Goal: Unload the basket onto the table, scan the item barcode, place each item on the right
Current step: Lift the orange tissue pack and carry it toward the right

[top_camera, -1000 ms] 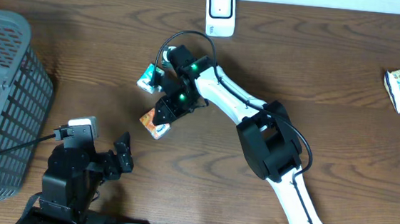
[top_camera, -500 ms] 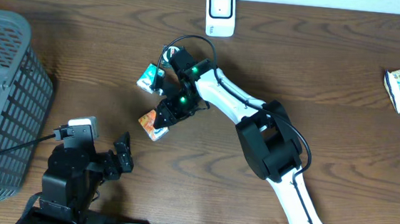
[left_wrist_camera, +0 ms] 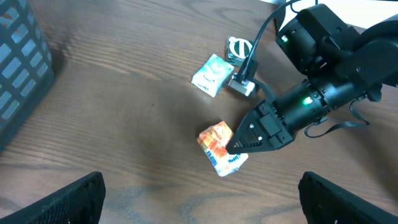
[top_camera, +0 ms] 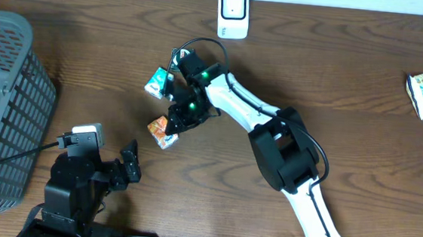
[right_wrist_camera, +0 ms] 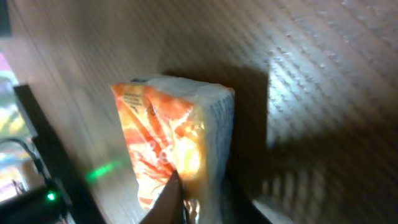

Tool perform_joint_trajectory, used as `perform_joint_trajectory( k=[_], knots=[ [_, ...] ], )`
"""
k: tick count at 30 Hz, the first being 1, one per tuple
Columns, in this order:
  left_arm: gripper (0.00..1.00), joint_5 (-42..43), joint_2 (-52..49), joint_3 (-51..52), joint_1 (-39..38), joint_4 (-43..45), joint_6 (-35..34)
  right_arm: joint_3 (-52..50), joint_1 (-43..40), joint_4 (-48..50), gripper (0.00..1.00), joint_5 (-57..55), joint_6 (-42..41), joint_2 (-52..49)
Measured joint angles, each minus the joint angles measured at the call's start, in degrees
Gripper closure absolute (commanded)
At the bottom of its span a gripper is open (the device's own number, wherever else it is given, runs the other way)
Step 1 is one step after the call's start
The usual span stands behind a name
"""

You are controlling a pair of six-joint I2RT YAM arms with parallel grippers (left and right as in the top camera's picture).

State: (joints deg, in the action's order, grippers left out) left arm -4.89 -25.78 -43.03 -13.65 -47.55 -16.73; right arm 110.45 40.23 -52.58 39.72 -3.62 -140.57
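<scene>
right gripper (top_camera: 171, 127) pinched on the orange packet (top_camera: 160, 132) lying on the wooden table (top_camera: 368, 146) (green-white packet (top_camera: 155, 81) nearby), left gripper (top_camera: 129, 163) spread wide, empty

Mock shop checkout — scanner (top_camera: 233, 13), basket (top_camera: 1, 102)

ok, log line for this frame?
phase: grasp | right gripper: shut on pack | left gripper: open, away from pack | scan: pack not at scanner

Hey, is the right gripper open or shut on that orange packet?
Shut on it: in the left wrist view the right gripper has its tips drawn together, pinching the edge of the orange packet.
</scene>
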Motion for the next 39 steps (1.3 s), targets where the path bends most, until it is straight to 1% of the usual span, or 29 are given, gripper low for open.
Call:
perform_joint_trajectory(
  k=[5,11,15,20,25,30,39],
  knots=[
    [0.02,0.0,0.0,0.0,0.0,0.0,0.0,0.0,1.5,0.1,0.99,-1.9,-0.5,0.8],
    [0.02,0.0,0.0,0.0,0.0,0.0,0.0,0.0,1.0,-0.5,0.99,1.1,-0.5,0.8],
    [0.02,0.0,0.0,0.0,0.0,0.0,0.0,0.0,-2.6,-0.9,0.99,6.6,1.1,1.4],
    [0.03,0.0,0.0,0.0,0.0,0.0,0.0,-0.1,-10.6,-3.3,0.99,15.4,4.4,5.1],
    [0.02,0.0,0.0,0.0,0.0,0.0,0.0,-0.1,-19.3,-9.7,0.99,25.4,11.1,10.0],
    [0.02,0.0,0.0,0.0,0.0,0.0,0.0,-0.1,-25.8,-16.7,0.99,34.5,18.9,11.1],
    [0.02,0.0,0.0,0.0,0.0,0.0,0.0,-0.1,-32.3,-28.5,0.99,40.8,31.7,11.1]
  ],
)
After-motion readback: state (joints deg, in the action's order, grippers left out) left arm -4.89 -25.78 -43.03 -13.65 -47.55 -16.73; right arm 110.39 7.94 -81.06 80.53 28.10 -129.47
